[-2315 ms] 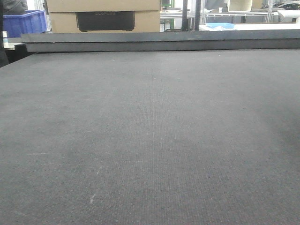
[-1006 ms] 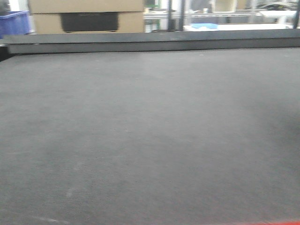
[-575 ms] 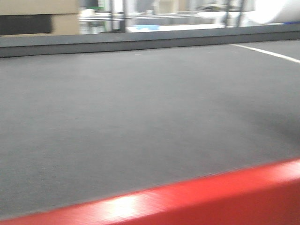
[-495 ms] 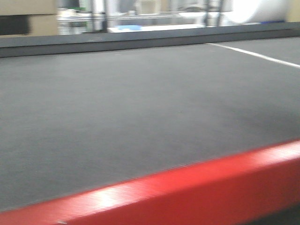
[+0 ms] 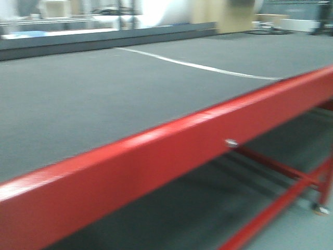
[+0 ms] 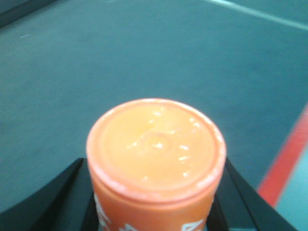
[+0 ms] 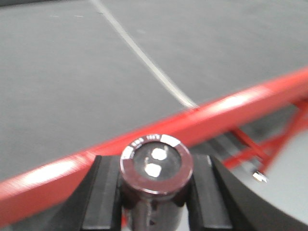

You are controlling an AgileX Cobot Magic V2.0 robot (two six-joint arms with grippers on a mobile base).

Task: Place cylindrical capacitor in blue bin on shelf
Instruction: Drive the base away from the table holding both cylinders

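The capacitor (image 7: 156,163), a dark maroon cylinder with a white-marked rim and two pale terminals on its end, sits between the fingers (image 7: 103,192) of the right gripper (image 7: 155,198); the black fingers press on both its sides, so the gripper is clamped on it, terminal end toward the wrist camera. The gripper hangs over the table's red rail (image 7: 216,113), with the grey mat (image 7: 57,72) and its white line (image 7: 144,60) beyond. The left gripper (image 6: 156,214) is closed likewise around an orange cylinder (image 6: 156,147) with white marks on its side; its dark fingers (image 6: 62,202) flank the body; it hangs above the mat, a strip of red rail at lower right. The front view is blurred; it shows mat, white line and rail, with red struts (image 5: 276,169) below.
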